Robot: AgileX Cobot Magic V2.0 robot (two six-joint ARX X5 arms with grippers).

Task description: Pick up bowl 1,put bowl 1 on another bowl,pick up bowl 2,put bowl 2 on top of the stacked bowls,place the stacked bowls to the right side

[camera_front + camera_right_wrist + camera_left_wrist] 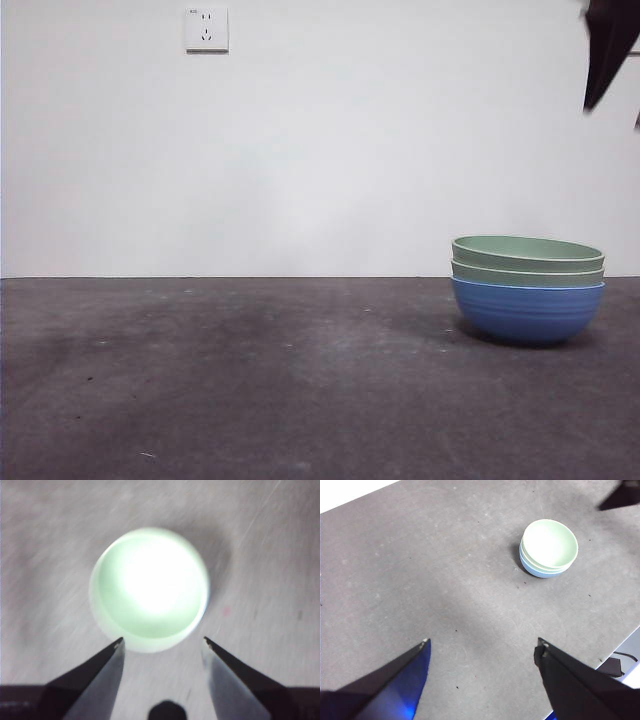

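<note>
The stacked bowls [527, 288] stand on the right part of the table: a blue bowl [527, 312] at the bottom with two pale green bowls [527, 260] nested in it. In the left wrist view the stack [549, 548] lies far off, and my left gripper [483, 642] is open over bare table. My right gripper [162, 641] hovers high above the stack [149, 587], open and holding nothing; the view is blurred. A dark arm tip [606, 45] shows at the top right corner of the front view.
The grey table [250, 380] stretches to the left of the stack. A white wall with a socket [206, 29] stands behind. The table's edge and a black cable [615, 662] show in the left wrist view.
</note>
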